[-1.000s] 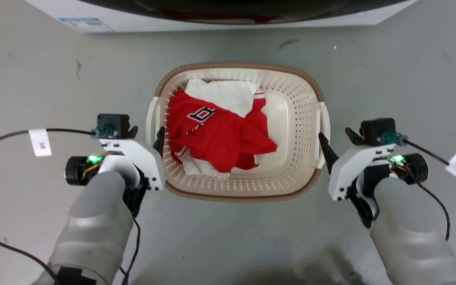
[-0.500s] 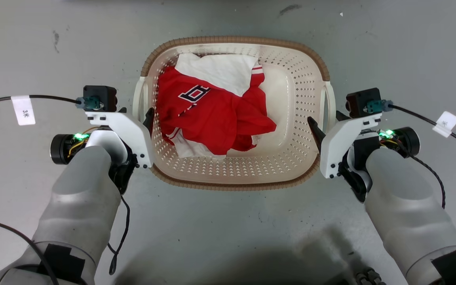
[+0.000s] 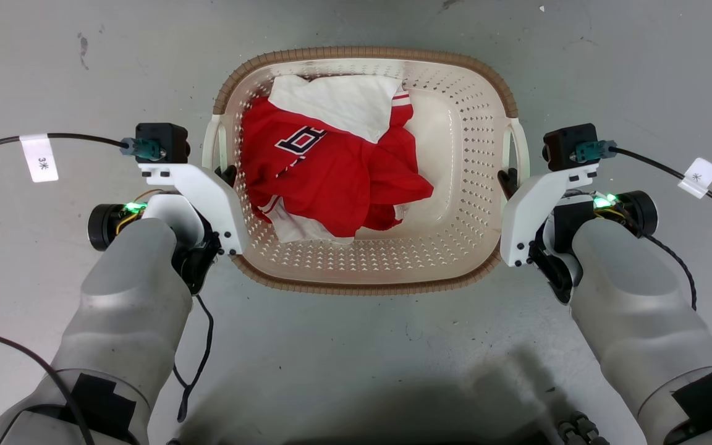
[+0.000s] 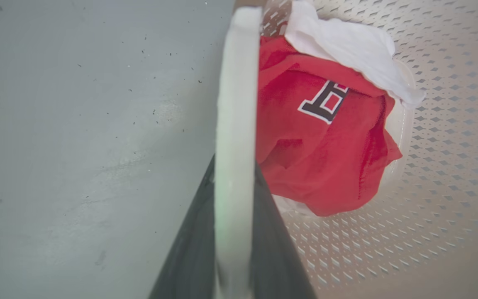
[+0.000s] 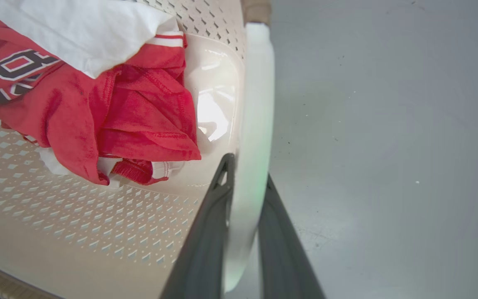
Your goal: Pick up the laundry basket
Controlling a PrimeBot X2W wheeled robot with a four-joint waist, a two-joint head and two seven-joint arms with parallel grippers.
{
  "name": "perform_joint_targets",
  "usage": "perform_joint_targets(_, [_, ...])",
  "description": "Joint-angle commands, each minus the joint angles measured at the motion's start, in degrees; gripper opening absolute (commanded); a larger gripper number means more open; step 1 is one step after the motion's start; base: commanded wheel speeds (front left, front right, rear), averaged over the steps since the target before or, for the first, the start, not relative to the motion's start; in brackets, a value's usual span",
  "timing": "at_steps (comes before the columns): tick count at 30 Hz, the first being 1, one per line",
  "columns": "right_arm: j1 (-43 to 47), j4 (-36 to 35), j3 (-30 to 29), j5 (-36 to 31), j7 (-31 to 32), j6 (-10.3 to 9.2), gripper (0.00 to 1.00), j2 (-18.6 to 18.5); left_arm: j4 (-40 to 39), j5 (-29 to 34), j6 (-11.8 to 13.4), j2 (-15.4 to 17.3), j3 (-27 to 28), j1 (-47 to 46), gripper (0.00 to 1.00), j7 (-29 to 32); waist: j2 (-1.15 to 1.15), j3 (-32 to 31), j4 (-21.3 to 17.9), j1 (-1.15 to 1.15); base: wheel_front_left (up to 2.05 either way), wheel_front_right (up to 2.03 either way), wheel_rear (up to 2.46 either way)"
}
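Observation:
The laundry basket, cream-white with perforated walls and a brown woven rim, stands on the grey floor in the centre of the head view. A red jersey and a white cloth lie inside it. My left gripper is shut on the basket's white left handle. The left wrist view has that handle pinched between the gripper's dark fingers. My right gripper is shut on the right handle, seen clamped in the right gripper's fingers.
Black cables with white tags trail from each wrist, one at the left and one at the right. Grey concrete floor surrounds the basket on all sides. A dark shadow lies along the bottom edge.
The camera has tilted, so the white appliance left the top edge. Both grippers moved down at the basket's sides and shut on its two handles.

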Motion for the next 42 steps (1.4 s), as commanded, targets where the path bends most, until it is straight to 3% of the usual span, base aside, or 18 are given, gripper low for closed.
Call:
perform_joint_targets(1, [-1.0, 0.8, 1.1, 0.7, -0.2, 0.16, 0.00, 0.4, -0.5, -1.2, 0.1, 0.2, -0.7, 0.1, 0.00, 0.1, 0.00, 0.1, 0.1, 0.00, 0.00, 0.00, 0.00])
perform_joint_targets(16, [0.1, 1.5, 6.3, 7.1, 3.6, 0.18, 0.00, 0.5, -0.1, -7.3, 0.1, -0.2, -5.5, 1.2, 0.00, 3.3, 0.00, -5.0, 0.9, 0.00, 0.00, 0.00, 0.00])
perform_joint_targets(27, [2.2, 2.5, 9.2, 13.0, 13.3, 0.32, 0.00, 0.7, 0.7, -12.5, -0.1, -1.0, -8.8, 4.4, 0.00, 12.7, 0.00, -18.3, 1.9, 0.00, 0.00, 0.00, 0.00])
perform_joint_targets(42, [4.3, 4.3, 9.9, 18.8, 25.5, 0.36, 0.00, 0.2, 0.1, -17.4, -0.1, 0.0, -12.3, 7.9, 0.00, 19.8, 0.00, -33.4, 2.4, 0.00, 0.00, 0.00, 0.00])
